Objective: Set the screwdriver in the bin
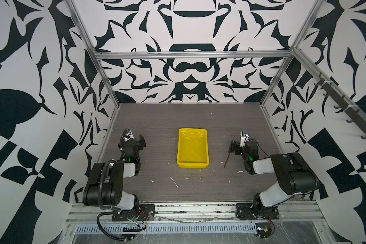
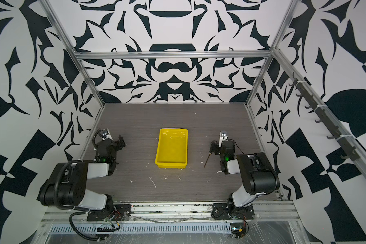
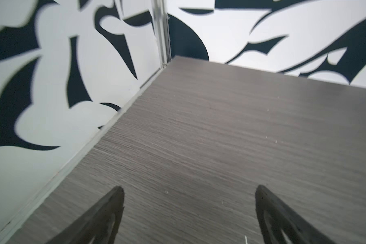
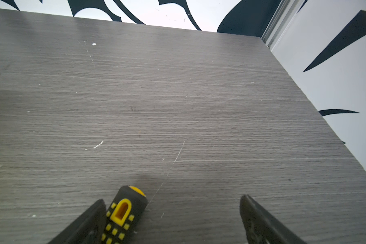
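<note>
A: How do the arms sit?
B: Both folded, wrists low over the table (image 3: 220,126). The right tool (image 4: 172,198) is spread, with the screwdriver (image 4: 123,211) handle beside one finger. The left tool (image 3: 190,188) is spread too.
A: From above?
B: Both top views show the shaft lying right of the bin (image 1: 192,163), apart from it. The wrist view shows only the handle.

Bright, even light; glare inside the bin (image 1: 192,133); left wrist view blurred at its edge.
</note>
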Tool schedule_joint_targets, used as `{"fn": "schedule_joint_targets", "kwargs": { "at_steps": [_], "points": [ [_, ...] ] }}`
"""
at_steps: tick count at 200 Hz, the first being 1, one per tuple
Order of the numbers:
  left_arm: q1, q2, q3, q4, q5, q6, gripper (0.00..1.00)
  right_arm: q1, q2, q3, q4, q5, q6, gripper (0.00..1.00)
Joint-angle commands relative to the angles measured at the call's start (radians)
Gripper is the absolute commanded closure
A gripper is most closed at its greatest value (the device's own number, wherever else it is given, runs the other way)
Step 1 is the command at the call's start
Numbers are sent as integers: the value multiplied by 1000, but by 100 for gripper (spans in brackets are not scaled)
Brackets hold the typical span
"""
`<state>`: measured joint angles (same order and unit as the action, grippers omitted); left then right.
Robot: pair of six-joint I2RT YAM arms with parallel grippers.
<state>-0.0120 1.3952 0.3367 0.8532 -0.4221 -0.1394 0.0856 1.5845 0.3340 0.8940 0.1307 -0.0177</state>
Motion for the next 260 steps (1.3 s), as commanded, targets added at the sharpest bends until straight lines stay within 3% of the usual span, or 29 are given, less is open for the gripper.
{"fn": "schedule_joint_targets", "kwargs": {
  "at_steps": [1,18,34,44,59,72,108,140,168,183,198,207,238,251,260],
  "points": [
    [-2,-87,79,-312,-183,-172,1,0,-39,-5,57,-56,-8,0],
    [-2,-103,274,-763,-298,-332,1,1,-53,-62,151,-89,-14,0],
    [-3,-85,427,-1069,-290,-416,1,8,-61,-107,223,-87,-22,0],
    [-8,-77,482,-1178,-210,-424,1,23,-67,-115,238,-57,-28,0],
    [-12,-69,516,-1277,-3,-424,1,38,-78,-95,198,-22,-35,0],
    [-32,-79,479,-1274,175,-403,1,54,-99,-91,167,-1,-47,0],
    [-56,-176,354,-1155,500,-347,1,133,-128,-136,228,80,-112,0],
    [-55,-236,286,-1049,591,-362,1,208,-128,-108,197,197,-164,0],
    [-55,-273,234,-984,629,-381,1,316,-234,-105,141,287,-249,0],
    [-55,-281,231,-979,636,-378,0,402,-391,-45,-71,376,-273,0],
    [-55,-287,231,-984,637,-378,0,412,-564,102,-529,239,-173,0],
    [-55,-292,228,-982,641,-377,1,410,-620,154,-686,184,-118,0],
    [-55,-289,222,-976,657,-391,0,411,-743,139,-845,25,151,0],
    [-56,-274,232,-980,672,-388,1,410,-765,141,-941,52,218,0],
    [-55,-271,240,-990,686,-386,1,411,-773,142,-1010,155,297,0]
  ]
}}
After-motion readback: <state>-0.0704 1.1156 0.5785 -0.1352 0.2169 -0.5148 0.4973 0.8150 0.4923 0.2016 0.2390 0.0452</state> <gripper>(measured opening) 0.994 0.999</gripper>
